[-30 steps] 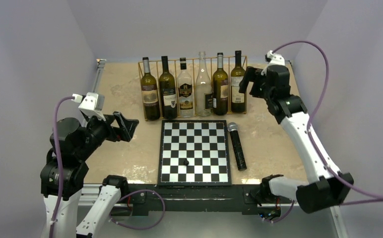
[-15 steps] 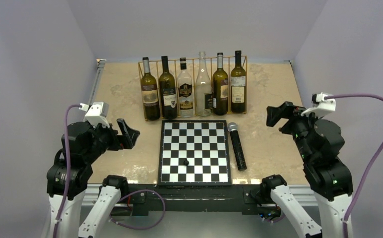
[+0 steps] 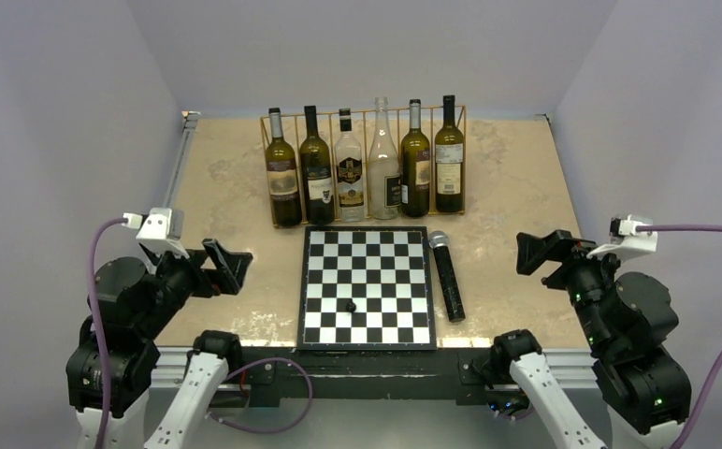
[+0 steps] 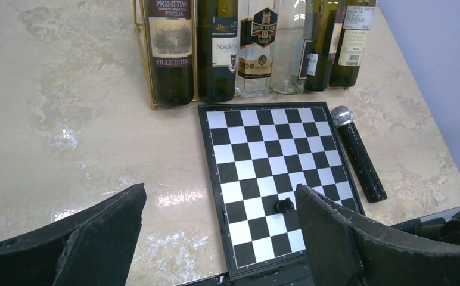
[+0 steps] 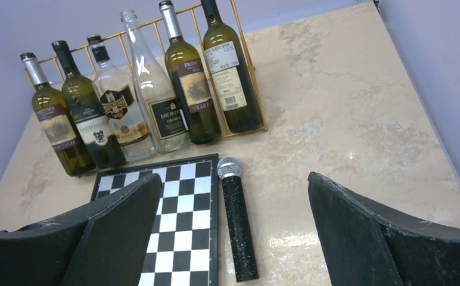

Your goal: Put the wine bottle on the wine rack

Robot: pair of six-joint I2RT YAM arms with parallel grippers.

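Right, starting nearest the arms: the left claw (image 3: pixel 229 265) hangs above the near left part of the worktop (image 3: pixel 507 178), its two black fingers spread as wide as they go, holding nothing and touching nothing. Over on the other side, the right claw (image 3: pixel 537 254) is the same, fingers fully apart, empty-handed, hovering over the near right edge. In both wrist views the gap between the fingers shows worktop and board.

Between the two arms lies a black-and-white chessboard (image 3: pixel 366 285), flat at the near middle. One small black chess piece (image 3: pixel 350 305) stands on it towards the near side. Just beside the board's right edge lies a black microphone (image 3: pixel 448 276), on its side, silver head pointing away from the arms. Board and microphone together fill the ground between the claws and the far row.

And further back now: the wine rack (image 3: pixel 362 111), a thin gold wire frame, stands across the far middle of the worktop, right behind the board's far edge. A row of six wine bottles (image 3: pixel 415 164) stands upright inside it, side by side: green and dark glass at the left, two clear ones in the middle, two green ones at the right end. Both claws sit well apart from the rack.
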